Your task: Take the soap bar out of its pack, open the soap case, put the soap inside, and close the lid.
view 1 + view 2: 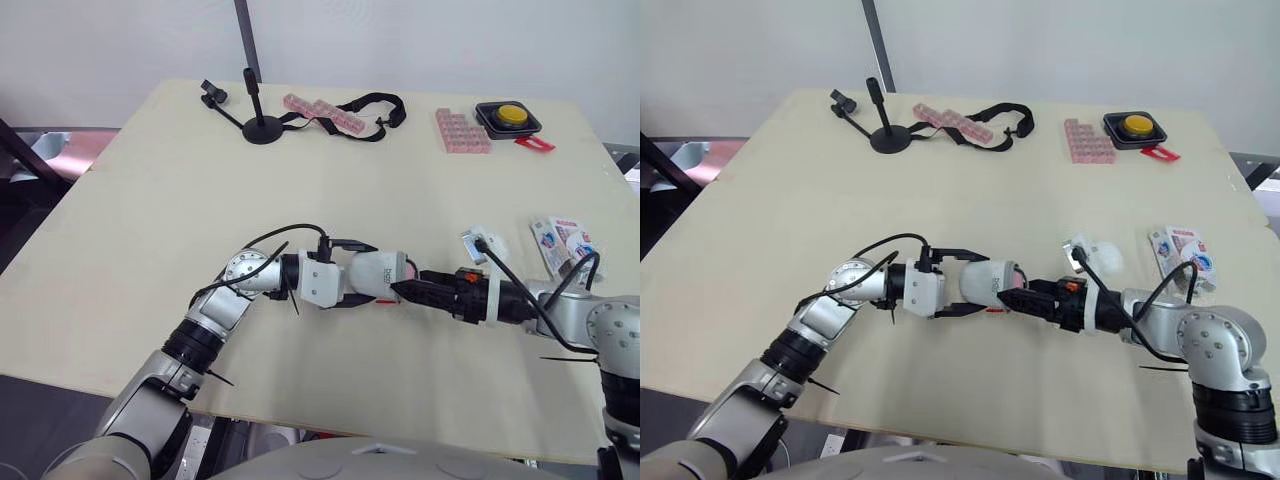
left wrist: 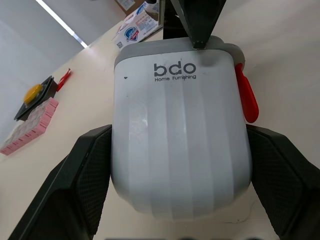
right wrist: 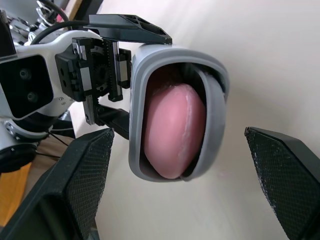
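Soap (image 3: 172, 132) half hidden inside soap case (image 2: 180, 130), left fingers (image 2: 87, 170) clamping it, right fingers (image 3: 82, 175) spread empty

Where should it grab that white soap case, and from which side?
Across the soap case's two narrow side edges, coming from the closed rounded end, as the left gripper does. That leaves the open mouth, with the pink soap, unobstructed.

Table (image 1: 150, 200) bears stand (image 1: 262, 130), pink tray (image 1: 462, 131), perhaps soap pack (image 1: 562, 243).
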You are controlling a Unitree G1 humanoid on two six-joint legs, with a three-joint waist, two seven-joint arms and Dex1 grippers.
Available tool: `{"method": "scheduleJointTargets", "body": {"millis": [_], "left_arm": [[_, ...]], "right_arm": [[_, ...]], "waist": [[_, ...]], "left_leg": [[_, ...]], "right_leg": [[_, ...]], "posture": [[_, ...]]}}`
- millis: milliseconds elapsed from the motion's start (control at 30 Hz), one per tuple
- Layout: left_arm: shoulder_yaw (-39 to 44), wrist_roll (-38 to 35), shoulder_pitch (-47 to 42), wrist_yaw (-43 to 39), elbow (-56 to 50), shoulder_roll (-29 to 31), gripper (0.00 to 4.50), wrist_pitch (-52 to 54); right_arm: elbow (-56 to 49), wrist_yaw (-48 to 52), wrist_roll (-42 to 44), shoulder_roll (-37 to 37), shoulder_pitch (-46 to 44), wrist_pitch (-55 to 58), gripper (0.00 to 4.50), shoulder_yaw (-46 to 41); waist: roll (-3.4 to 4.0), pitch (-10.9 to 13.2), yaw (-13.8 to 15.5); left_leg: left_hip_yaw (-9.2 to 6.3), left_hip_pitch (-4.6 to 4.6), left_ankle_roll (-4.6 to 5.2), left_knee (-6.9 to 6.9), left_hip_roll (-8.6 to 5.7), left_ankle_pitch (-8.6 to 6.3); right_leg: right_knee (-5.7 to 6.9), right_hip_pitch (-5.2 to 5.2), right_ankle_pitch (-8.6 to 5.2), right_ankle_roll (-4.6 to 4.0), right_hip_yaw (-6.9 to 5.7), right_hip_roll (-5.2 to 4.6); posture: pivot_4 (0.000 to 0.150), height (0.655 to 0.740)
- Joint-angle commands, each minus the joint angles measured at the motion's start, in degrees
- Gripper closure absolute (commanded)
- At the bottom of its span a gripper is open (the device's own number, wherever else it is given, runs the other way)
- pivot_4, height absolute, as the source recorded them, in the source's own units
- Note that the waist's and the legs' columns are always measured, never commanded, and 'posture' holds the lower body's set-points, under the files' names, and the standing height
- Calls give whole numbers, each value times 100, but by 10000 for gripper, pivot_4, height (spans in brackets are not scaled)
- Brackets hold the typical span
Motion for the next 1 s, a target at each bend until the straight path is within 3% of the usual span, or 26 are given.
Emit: {"method": "scheduleJointTargets", "body": {"millis": [33,500,767,1000], "left_arm": [[28,-93,-74,95,-180,-12,10337,-94],[-8,-124,-159,48,-123,-36,10337,-98],[38,-144,-189,101,-87,-74,10337,-23],[49,-159,-194,153,-61,-102,10337,45]], "right_arm": [[-100,-27,186,1,27,-27,293,17],[56,-271,246,359,-9,-216,293,89],[195,-309,302,413,-118,-201,23928,113],[204,-359,439,429,-144,-210,24247,128]], "waist": [[0,0,4],[0,0,0],[0,0,-5],[0,0,-1]], "left_leg": [[0,0,0,0,0,0],[0,-1,-1,0,1,0],[0,-1,-1,0,2,0],[0,-3,-1,0,1,0]], "right_leg": [[0,0,0,0,-1,0],[-1,-1,0,0,-2,0],[0,-1,0,0,-2,1],[0,-1,0,0,-4,0]], "posture": [[1500,7385],[1500,7385],[1500,7385],[1500,7385]]}}
